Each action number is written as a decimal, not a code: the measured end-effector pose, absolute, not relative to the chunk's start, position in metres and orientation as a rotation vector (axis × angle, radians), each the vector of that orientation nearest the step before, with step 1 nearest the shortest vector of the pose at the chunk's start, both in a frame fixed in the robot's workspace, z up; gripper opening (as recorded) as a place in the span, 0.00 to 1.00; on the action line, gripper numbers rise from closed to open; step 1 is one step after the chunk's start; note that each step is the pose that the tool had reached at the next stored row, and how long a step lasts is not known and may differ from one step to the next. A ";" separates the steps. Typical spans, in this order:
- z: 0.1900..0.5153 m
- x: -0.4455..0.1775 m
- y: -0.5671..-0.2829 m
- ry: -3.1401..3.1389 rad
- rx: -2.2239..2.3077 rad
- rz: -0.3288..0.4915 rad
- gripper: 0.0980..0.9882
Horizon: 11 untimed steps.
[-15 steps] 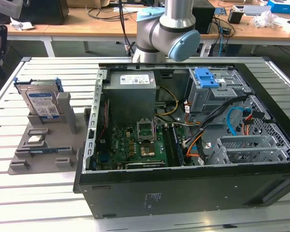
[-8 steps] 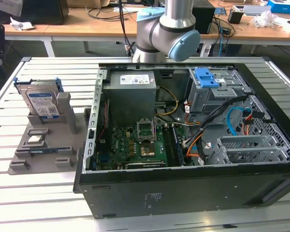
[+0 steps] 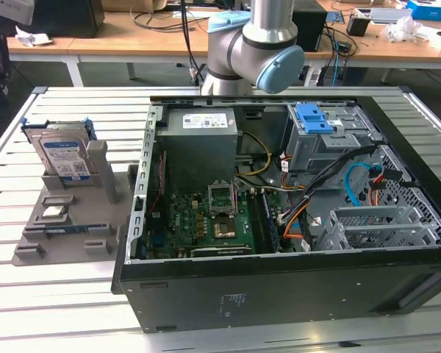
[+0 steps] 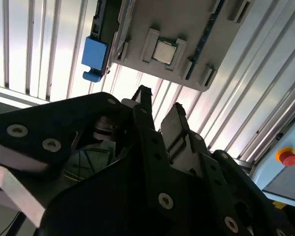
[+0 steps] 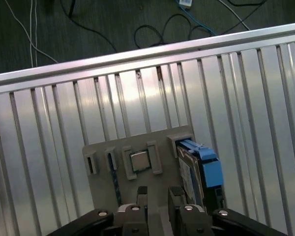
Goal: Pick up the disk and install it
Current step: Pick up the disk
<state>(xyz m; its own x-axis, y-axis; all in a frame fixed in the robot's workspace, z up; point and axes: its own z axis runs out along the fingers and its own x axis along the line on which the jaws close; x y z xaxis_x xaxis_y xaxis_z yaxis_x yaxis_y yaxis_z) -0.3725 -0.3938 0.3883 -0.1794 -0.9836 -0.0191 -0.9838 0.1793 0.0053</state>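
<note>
Your jaws hang apart and empty over the holder (image 5: 101,189) on the tabletop (image 5: 246,123), where the disk (image 5: 189,172) stands on edge, probably to leave its flat sides graspable.

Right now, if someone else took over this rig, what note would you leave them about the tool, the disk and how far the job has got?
The tool is open and empty, hanging above the grey holder, close to the chip and the disk, touching neither.
The disk stands upright in the holder's slot, on the table, to the exterior view's left of the open computer case.
Done: nothing that shows.
Left: the disk is not yet picked up and not yet in the case.
</note>
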 end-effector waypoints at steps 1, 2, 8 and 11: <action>0.388 -0.373 -0.394 2.404 -2.005 0.026 0.29; 0.388 -0.373 -0.394 2.403 -2.006 0.026 0.36; 0.388 -0.371 -0.392 2.401 -2.009 0.026 0.50; 0.388 -0.368 -0.387 2.391 -2.020 0.026 0.50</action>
<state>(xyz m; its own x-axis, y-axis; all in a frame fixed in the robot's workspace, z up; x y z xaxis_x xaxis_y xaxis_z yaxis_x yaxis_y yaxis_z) -0.3678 -0.3869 0.3882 -0.1671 -0.9858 -0.0190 -0.9859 0.1670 0.0054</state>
